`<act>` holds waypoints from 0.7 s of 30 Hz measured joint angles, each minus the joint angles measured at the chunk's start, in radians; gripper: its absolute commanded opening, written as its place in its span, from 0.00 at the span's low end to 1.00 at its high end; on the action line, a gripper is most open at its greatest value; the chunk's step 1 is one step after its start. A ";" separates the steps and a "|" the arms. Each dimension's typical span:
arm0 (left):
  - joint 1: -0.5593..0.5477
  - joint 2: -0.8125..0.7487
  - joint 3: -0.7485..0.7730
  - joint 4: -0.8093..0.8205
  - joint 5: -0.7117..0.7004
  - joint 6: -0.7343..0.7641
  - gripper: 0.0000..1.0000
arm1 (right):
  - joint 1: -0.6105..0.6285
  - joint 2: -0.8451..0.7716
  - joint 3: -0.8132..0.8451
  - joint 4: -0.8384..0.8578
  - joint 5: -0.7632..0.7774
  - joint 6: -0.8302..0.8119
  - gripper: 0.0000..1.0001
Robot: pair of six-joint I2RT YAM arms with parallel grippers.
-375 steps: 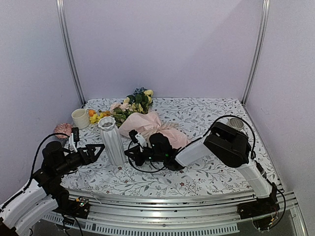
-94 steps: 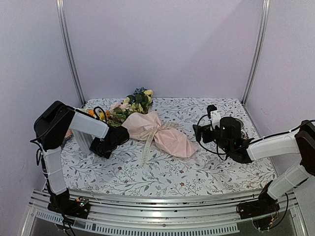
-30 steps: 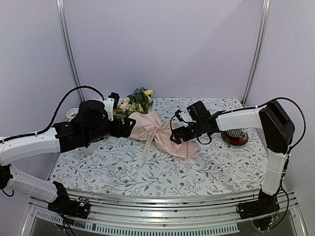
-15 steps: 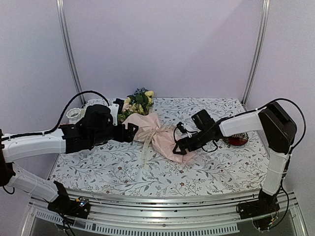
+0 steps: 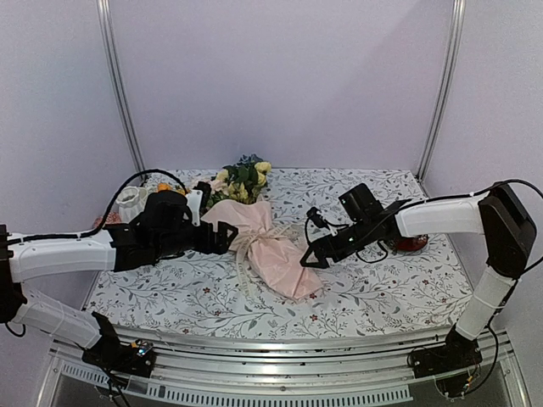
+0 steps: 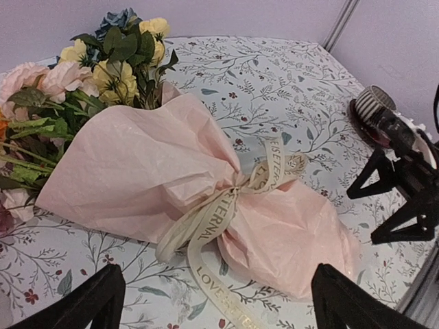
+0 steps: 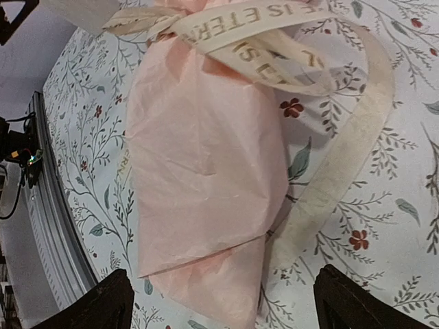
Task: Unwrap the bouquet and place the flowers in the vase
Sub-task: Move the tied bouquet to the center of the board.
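Floral-print cloth (image 5: 373, 297) covers the table, and the bouquet (image 5: 270, 254) lies on it at mid-table, between my 2 arms. Its flowers (image 5: 239, 180) point far-left and the pink paper tail points near-right. The cream ribbon (image 6: 230, 204) is knotted around the waist of the paper, with loose ends trailing toward the near edge, so I judge the unwrapping has not begun.

My left gripper (image 5: 226, 239) hangs just beside the wide end of the wrap, jaws apart and holding nothing. My right gripper (image 5: 309, 256) sits just right of the tail, also spread and empty. A white ridged rim (image 5: 128, 201) shows at far left behind my left arm; I take it for the vase, though most of it is hidden.

The step in hand is the approach to the ribbon. Next, as I judge it, 1 gripper should pin the paper while the other closes on a loose ribbon end and pulls away from the knot. It must pinch the ribbon alone — catching the crinkled paper would drag the whole bundle.
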 measured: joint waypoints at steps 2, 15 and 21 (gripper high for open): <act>0.035 -0.002 -0.032 0.032 0.043 -0.021 0.98 | -0.031 -0.002 0.006 0.011 0.014 0.014 0.93; 0.089 0.036 -0.066 0.080 0.131 -0.079 0.97 | -0.057 0.116 0.086 0.069 -0.011 0.075 0.69; 0.091 0.081 -0.062 0.077 0.131 -0.085 0.97 | -0.057 0.155 0.124 0.076 -0.049 0.080 0.59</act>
